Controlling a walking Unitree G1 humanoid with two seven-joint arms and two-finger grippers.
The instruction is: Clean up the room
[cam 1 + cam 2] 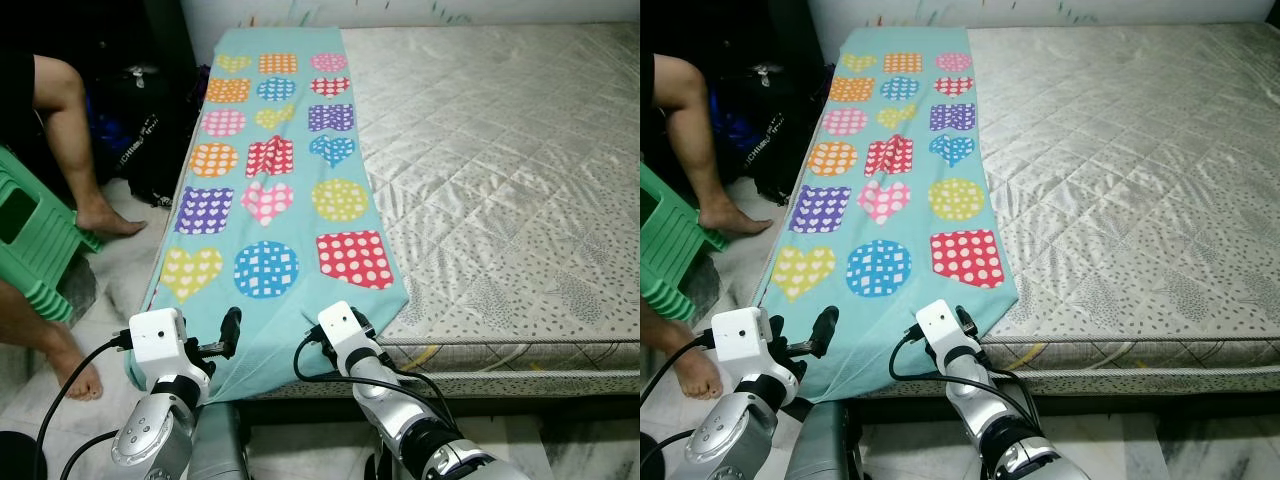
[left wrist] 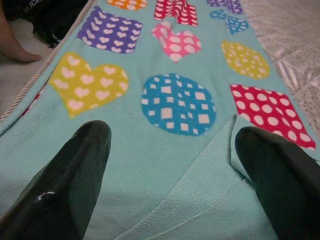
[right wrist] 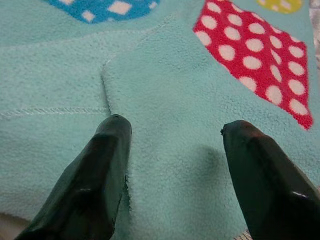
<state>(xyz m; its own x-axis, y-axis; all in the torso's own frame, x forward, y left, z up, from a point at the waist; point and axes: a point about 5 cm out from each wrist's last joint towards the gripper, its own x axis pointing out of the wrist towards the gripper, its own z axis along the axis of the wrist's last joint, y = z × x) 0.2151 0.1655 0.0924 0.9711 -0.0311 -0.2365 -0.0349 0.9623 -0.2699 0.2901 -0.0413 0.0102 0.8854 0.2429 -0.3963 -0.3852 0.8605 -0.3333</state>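
Fleece blanket edge lies just ahead of my left gripper and right gripper, both spread wide (holding nothing), ready to pinch it for folding, I'd guess.

Blanket: turquoise fleece printed with rows of hearts, circles and squares in yellow, orange, pink, purple, red and blue, each filled with white dots, checks or small hearts. Just beyond the left gripper, whose fingers are glossy black: a yellow heart with pale hearts and a blue circle with white squares. Just beyond the right gripper, also black-fingered: a red patch with white polka dots. Mattress: grey-beige, quilted, with a speckled leaf print. Stool: green plastic. Arm housings: white and silver.
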